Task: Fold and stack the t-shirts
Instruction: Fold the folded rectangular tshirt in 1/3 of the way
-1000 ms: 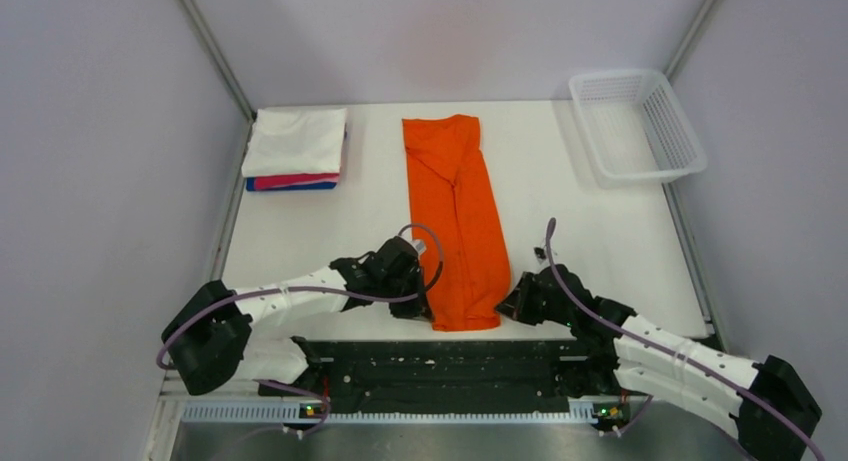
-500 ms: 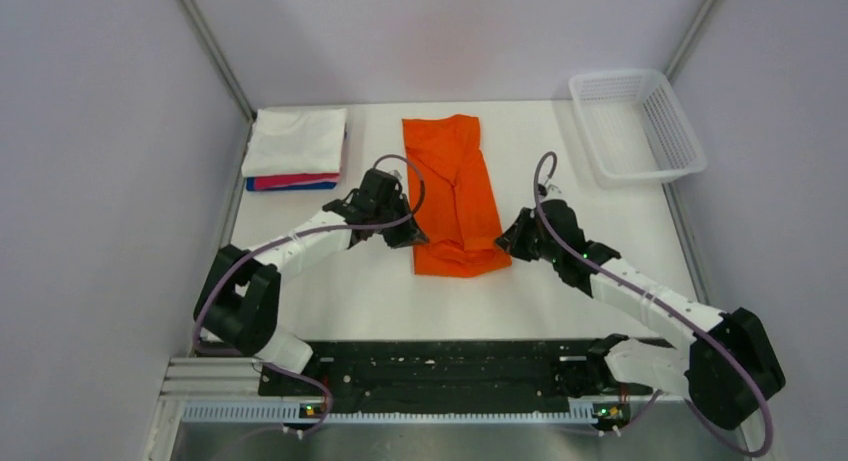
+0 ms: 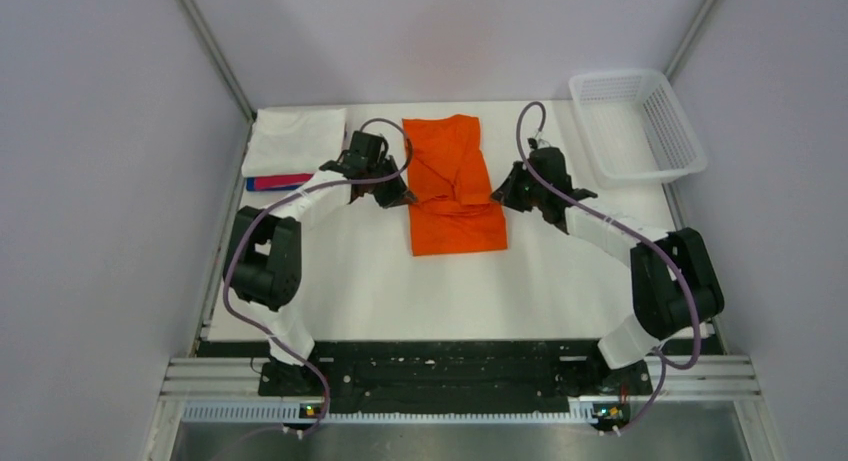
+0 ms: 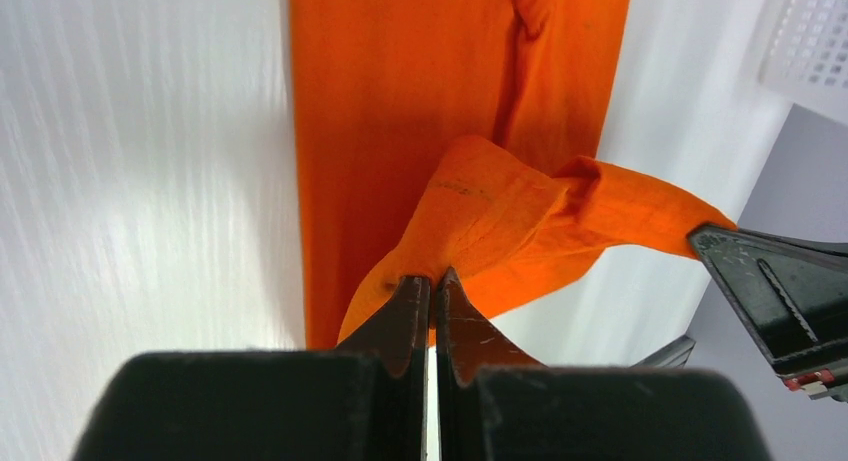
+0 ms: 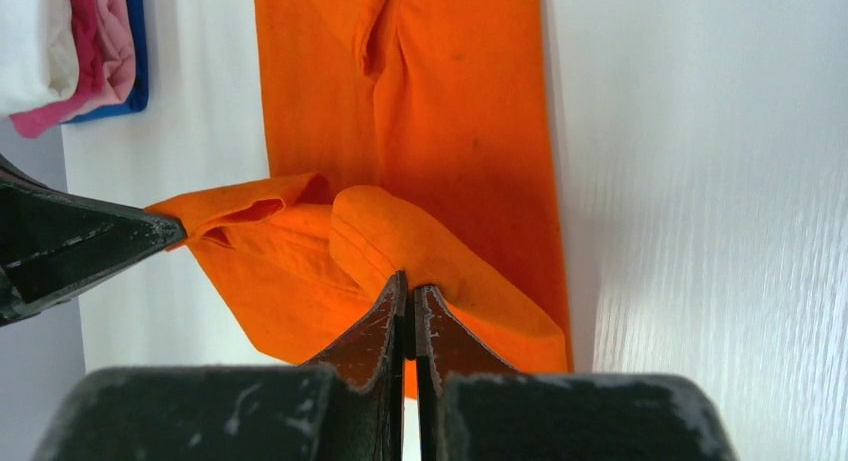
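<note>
The left gripper (image 3: 397, 195) and right gripper (image 3: 500, 195) each clamp a hem corner of the orange t-shirt (image 3: 460, 231). Its long axis runs straight ahead of them (collar end farthest).

Bright even light, soft shadows, blurred wrist-view foregrounds

Folded stack (image 3: 290, 141) partly behind left arm (image 3: 312, 191); orange shirt (image 4: 400, 101), far end outside both wrist views.
</note>
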Available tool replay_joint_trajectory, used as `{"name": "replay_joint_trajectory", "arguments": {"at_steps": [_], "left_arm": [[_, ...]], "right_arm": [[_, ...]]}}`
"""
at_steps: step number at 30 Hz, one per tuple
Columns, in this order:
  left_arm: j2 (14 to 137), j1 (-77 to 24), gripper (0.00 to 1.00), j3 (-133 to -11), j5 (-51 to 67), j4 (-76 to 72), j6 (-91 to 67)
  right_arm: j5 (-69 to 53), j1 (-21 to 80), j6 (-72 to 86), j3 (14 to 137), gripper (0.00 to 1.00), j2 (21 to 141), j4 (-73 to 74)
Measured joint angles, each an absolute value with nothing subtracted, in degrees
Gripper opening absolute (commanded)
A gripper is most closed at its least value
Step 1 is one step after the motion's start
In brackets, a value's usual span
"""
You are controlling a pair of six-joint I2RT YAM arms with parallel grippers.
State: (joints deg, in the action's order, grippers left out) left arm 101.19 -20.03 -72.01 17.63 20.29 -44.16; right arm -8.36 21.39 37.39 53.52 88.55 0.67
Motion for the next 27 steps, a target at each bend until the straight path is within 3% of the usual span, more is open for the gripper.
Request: {"name": "replay_joint_trajectory", "arguments": {"at_steps": [7,11,13,14,19,20,22,27], "left_arm": [[109.67,-16.34,0.01,-77.65,20.23,21.1,-43.11],[113.4,-15.33,0.23,-80.51,21.63,21.1,-42.7],[114.76,-15.09,0.4,-81.76,22.31,21.06,-42.22],[115.39,-15.0,0.49,-82.41,22.65,21.02,-41.93],[117.43,-14.61,0.8,-85.97,24.49,21.26,-40.45],[117.62,-14.52,0.92,-86.91,24.6,21.5,-40.23],[117.62,-14.33,0.99,-88.23,24.58,21.76,-39.33],[114.69,-13.67,0.99,-86.35,22.92,21.69,-38.26]], "right_arm": [[-11.53,18.04,35.05,60.9,0.0,98.0,-1.06],[-13.52,16.71,33.98,64.55,0.04,103.18,-1.21],[-14.37,16.16,33.47,66.32,0.17,105.84,-1.32],[-14.7,15.92,33.39,66.94,0.25,106.85,-1.3],[-15.84,14.61,32.29,70.24,0.73,111.0,-1.06],[-15.77,14.37,31.57,71.0,0.82,111.26,-0.8],[-15.4,14.06,31.24,71.53,0.98,111.2,-0.78],[-13.63,14.0,29.47,68.75,0.99,107.53,-1.02]]}}
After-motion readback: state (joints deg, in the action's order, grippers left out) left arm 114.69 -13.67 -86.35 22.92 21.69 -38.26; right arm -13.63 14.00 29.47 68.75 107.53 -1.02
